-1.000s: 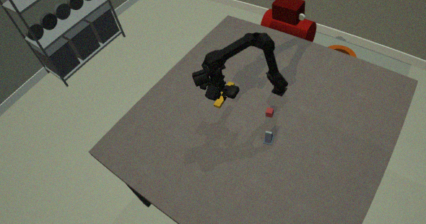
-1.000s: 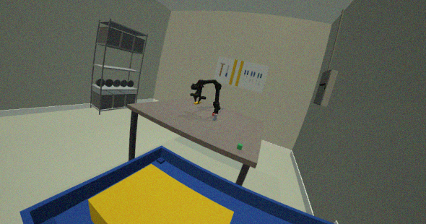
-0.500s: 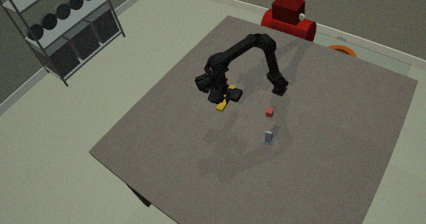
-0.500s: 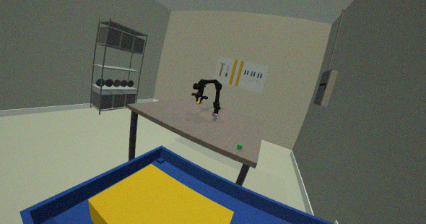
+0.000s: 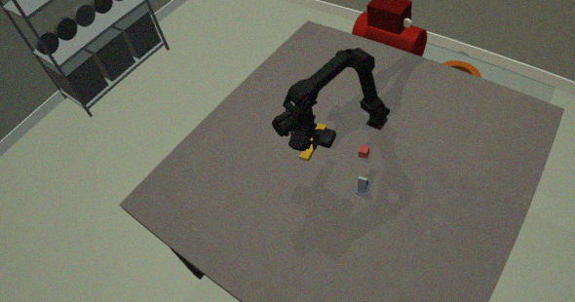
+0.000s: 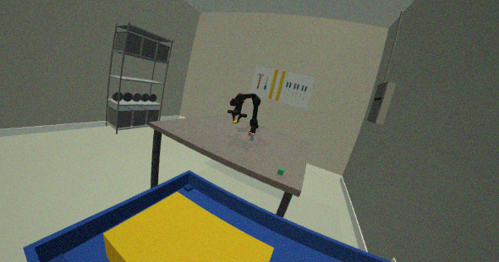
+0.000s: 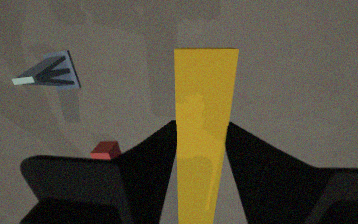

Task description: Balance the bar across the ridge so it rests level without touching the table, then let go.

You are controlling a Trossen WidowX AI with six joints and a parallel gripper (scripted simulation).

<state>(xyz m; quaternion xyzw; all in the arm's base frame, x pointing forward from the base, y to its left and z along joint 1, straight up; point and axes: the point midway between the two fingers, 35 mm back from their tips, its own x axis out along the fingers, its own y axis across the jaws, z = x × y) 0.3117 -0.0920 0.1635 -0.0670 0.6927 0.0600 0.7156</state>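
The yellow bar (image 5: 305,155) (image 6: 235,122) (image 7: 206,85) is held between the fingers of my gripper (image 5: 313,142) (image 7: 200,126), which is shut on it. The bar is above the table, with its far end pointing up in the wrist view. The ridge (image 5: 363,185) (image 6: 252,137) (image 7: 57,72) is a small grey-blue stand with a narrow top on a flat base. It stands on the table, to the right of the gripper in the top view and at the upper left in the wrist view. Nothing rests on it. The bar's near end runs out of the wrist view.
A red block (image 5: 364,151) (image 6: 249,133) (image 7: 106,150) lies on the table (image 5: 219,183) between the arm's base (image 5: 377,121) and the ridge. A green block (image 6: 281,171) lies near a table corner in the exterior view. A blue tray (image 6: 139,198) with a yellow box stands in the foreground there.
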